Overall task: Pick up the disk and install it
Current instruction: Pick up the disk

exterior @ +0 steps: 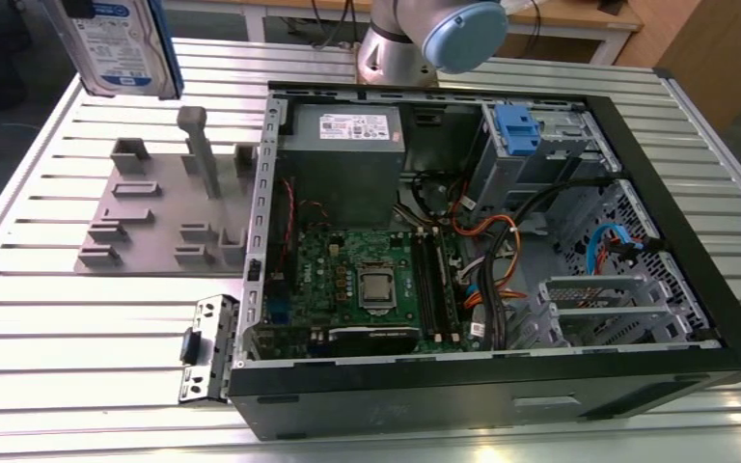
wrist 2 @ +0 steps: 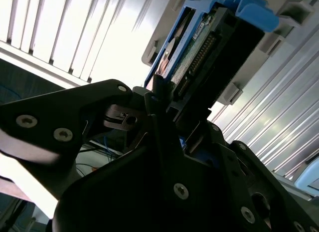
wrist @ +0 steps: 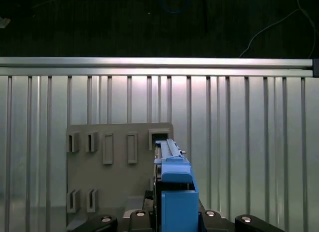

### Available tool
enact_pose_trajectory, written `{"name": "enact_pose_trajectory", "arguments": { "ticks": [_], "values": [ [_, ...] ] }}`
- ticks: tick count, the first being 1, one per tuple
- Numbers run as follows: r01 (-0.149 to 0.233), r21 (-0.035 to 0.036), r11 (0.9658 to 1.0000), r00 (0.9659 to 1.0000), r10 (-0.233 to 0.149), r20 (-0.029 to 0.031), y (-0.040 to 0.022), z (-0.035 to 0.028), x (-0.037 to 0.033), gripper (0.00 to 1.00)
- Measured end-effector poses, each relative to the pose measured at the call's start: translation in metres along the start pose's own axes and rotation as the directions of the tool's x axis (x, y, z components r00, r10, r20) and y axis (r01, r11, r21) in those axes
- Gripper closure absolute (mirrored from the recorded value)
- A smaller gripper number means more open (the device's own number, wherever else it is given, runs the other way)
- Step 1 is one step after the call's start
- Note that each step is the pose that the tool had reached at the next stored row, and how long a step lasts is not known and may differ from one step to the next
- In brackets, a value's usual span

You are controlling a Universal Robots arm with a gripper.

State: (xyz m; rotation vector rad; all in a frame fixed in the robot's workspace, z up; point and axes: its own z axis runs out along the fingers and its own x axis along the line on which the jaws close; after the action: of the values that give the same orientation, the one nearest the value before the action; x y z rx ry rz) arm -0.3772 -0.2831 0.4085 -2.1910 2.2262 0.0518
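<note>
One disk (exterior: 116, 43) sits clamped in the claw (wrist 2: 162, 100), at 10 o'clock from the computer case (exterior: 500, 386), above the grey fixture (exterior: 151, 227).

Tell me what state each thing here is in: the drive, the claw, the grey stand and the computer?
disk: upright, in the air, clamped by the gripper.
gripper: shut on the disk.
grey holder: flat on the table, with the disk above it and clear of it.
computer case: lying on its side, open, insides exposed.
</note>
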Motion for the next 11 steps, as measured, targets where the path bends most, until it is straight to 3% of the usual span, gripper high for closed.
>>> {"name": "enact_pose_trajectory", "arguments": {
  "ticks": [11],
  "values": [
    [0.0, 0.0, 1.0, 1.0, 0.0, 0.0, 0.0001, -0.0102, -0.0004, 0.64]
  ]
}}
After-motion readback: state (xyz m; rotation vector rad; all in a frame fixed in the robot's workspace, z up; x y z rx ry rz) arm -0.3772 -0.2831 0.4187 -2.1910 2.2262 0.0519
